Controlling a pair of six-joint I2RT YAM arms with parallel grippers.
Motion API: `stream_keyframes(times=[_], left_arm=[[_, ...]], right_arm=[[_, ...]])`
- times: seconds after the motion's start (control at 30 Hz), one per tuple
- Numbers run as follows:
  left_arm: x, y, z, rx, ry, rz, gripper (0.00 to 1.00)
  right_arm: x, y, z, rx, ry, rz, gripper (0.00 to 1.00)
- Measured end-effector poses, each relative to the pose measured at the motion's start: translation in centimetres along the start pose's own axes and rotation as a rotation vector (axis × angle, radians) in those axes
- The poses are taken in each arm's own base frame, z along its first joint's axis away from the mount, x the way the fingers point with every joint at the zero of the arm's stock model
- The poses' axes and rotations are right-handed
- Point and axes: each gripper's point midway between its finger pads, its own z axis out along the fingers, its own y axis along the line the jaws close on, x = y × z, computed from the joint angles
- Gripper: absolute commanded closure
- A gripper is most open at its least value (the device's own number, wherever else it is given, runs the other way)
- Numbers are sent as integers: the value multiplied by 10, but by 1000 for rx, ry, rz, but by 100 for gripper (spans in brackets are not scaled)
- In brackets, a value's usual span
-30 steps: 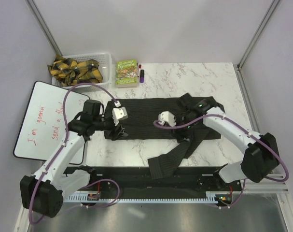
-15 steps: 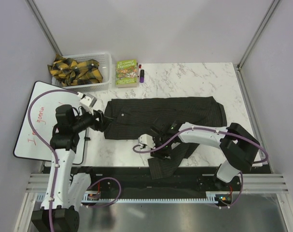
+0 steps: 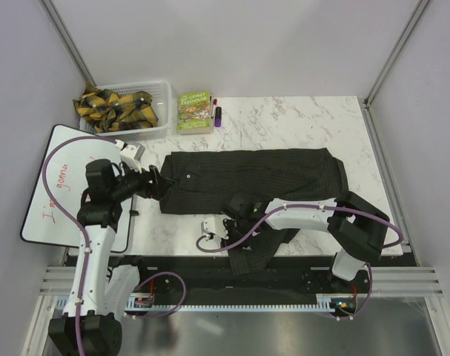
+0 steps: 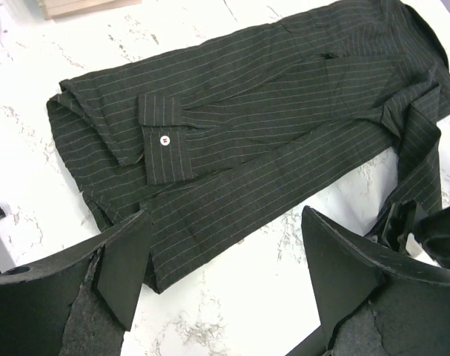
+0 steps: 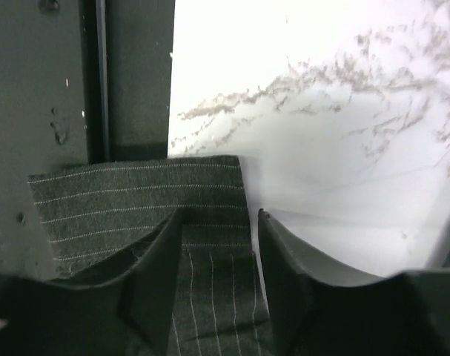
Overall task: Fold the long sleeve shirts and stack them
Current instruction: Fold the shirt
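Little free room at the far left: whiteboard [image 3: 69, 182] crowding the table's left edge, a clear basket [image 3: 163, 93] of yellow-and-black cloth behind it, a green book [image 3: 194, 110] and markers [image 3: 216, 113] just beside that basket. Found the left gripper [image 3: 152, 185] above the shirt's left end, jaws spread wide, released, nothing between them. Saw the long sleeve shirt [image 3: 262, 174] lying flat at mid-table, long axis running left to right, parallel to the near edge; left end squared off with a buttoned cuff [image 4: 164, 139] folded on top, right end bunched and rounded. Bare marble [image 3: 299, 119] open behind the shirt and to its right, out to the far and right edges; only a narrower strip in front. Traced one sleeve [image 3: 258, 248] slanting from the shirt's right half toward the near edge, its end lying across the black rail [image 3: 195, 268]. Found the right gripper [image 5: 219, 222] low over that sleeve's end, fingers partly apart astride the striped cloth, not clamped on it.
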Motion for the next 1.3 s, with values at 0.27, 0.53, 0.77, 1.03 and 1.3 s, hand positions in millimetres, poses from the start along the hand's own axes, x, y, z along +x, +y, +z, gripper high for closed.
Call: stream_keyframes(times=[0.27,0.53,0.77,1.03,1.3], left_arm=[[3,1,5,8,19,-40,4],[-15,-11,16,157,38,-15,3],[-24,-21,19,246,31,38,3],[-24,-23,20,265,26,83,3],[-15,-20,22,267,35,107,4]], right_arm=[[-7,-2,3,14,-35,-37,100],[-34,-70,-90,156,-166,48,100],[-68,-174,-260,563,-446,86,100],[-28,-284,-356,850,-514,178,100],[30,-371,-363,941,-489,261,100]])
